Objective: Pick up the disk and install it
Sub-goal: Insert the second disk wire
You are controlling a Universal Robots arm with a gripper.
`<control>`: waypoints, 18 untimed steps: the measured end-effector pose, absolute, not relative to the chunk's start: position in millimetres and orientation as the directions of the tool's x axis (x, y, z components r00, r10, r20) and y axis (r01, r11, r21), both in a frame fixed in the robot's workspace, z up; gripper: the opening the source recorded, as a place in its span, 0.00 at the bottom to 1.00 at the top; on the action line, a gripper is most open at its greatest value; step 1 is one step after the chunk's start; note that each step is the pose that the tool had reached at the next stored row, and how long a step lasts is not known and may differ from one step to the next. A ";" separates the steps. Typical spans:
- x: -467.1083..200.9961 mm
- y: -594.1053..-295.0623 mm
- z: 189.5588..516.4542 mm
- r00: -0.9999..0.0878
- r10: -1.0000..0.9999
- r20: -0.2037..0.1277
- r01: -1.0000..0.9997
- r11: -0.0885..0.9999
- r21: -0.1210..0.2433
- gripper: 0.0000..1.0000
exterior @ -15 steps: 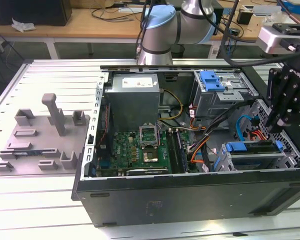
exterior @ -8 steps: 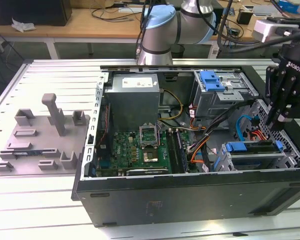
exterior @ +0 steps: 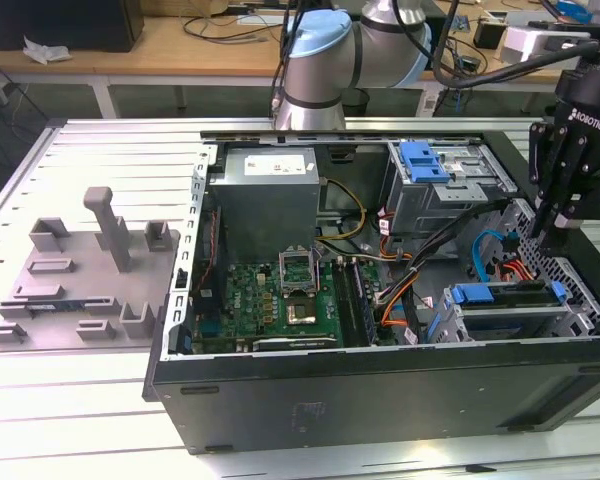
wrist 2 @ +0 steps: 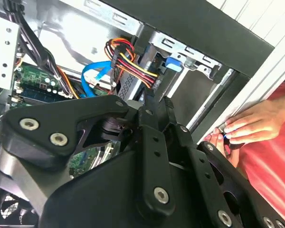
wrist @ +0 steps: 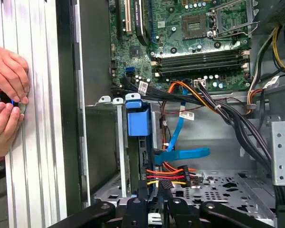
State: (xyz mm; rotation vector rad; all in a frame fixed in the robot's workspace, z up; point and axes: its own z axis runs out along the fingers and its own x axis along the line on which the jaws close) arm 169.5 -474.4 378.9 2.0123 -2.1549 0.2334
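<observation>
Blue plastic frames the disk (exterior: 508, 293), which we see seated in the drive cage (exterior: 510, 318) at the open computer case's (exterior: 380, 390) front corner, on the exterior view's right. Our gripper (exterior: 550, 240) hangs just above the cage's far end — its claw is open only a little. In the first wrist view the disk's blue bracket (wrist: 138, 118) stands in the cage slot, and a person's hands (wrist: 7, 102) rest on the table rail (wrist: 35, 118) beside the case.
</observation>
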 end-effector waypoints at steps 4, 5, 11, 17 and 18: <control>170.9 -466.3 378.9 -0.065 -0.966 0.251 -0.998 0.070 0.010 0.25; 170.9 -465.1 378.9 -0.065 -0.965 0.253 -0.998 0.070 0.009 0.32; 162.5 -458.0 378.9 -0.065 -0.959 0.277 -0.998 0.070 0.008 0.32; 151.3 -457.9 378.9 -0.065 -0.955 0.289 -0.998 0.070 0.007 0.32; 148.9 -457.9 378.8 -0.065 -0.955 0.289 -0.998 0.070 0.007 0.32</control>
